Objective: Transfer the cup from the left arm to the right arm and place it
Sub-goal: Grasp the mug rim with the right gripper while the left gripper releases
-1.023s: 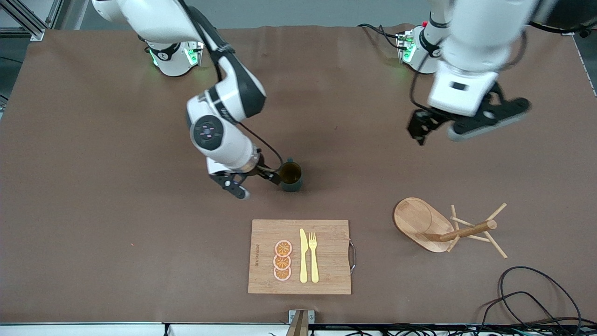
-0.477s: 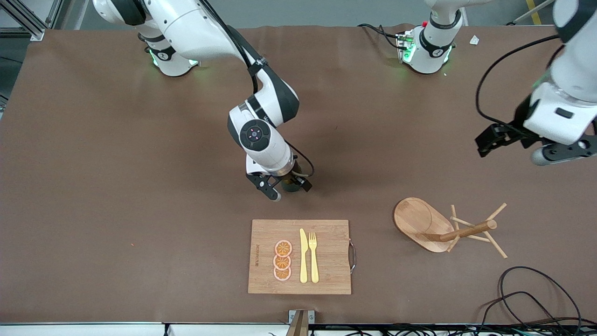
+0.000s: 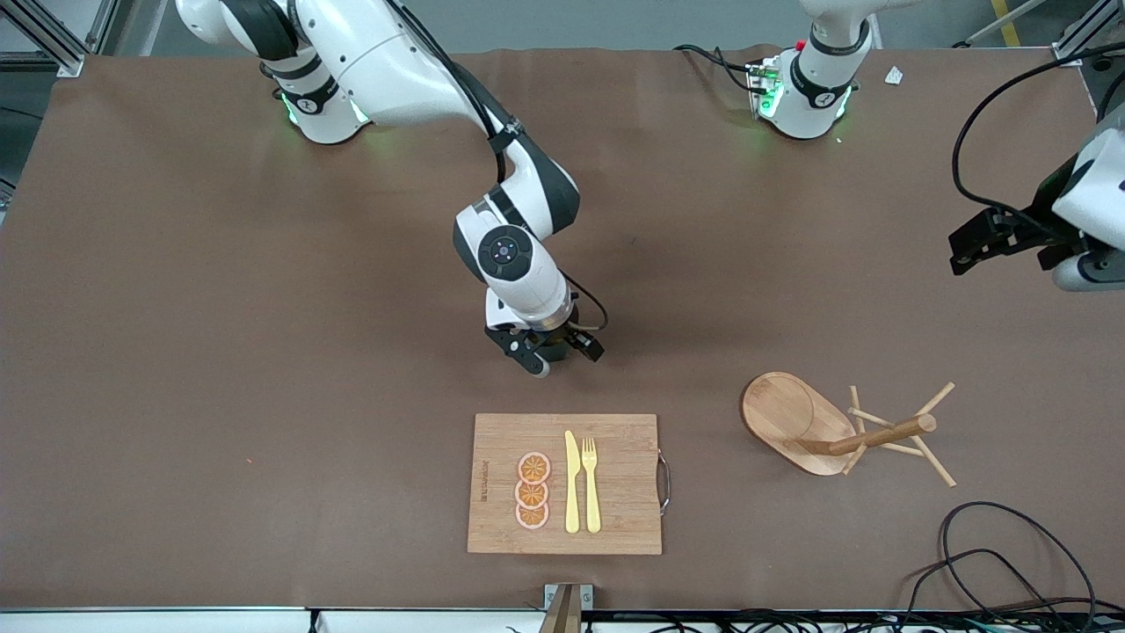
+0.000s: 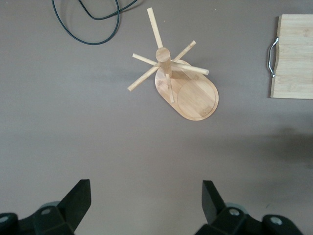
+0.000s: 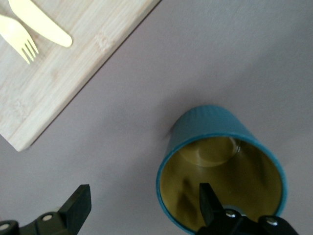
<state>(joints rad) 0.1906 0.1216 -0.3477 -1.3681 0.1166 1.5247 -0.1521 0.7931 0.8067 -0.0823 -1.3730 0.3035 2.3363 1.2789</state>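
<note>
Right now the right gripper (image 3: pixel 555 353) is low over the middle of the brown surface (image 3: pixel 220 352), directly above the teal cup (image 5: pixel 220 171). In the right wrist view the cup stands upright on the surface, its ochre inside showing, with one dark finger (image 5: pixel 208 198) over its rim and the other (image 5: pixel 78 203) off to the side; the jaws are spread wide and hold nothing. From the front the gripper hides the cup. Nearer the front camera lies a wooden cutting board (image 3: pixel 615 519) carrying three orange slices (image 3: pixel 533 491), a yellow knife (image 3: pixel 572 483) and fork (image 3: pixel 591 485). The left gripper (image 3: pixel 1011 242) hangs high at the left arm's end of the surface, jaws wide and empty, above a wooden peg rack (image 3: pixel 835 426).
</note>
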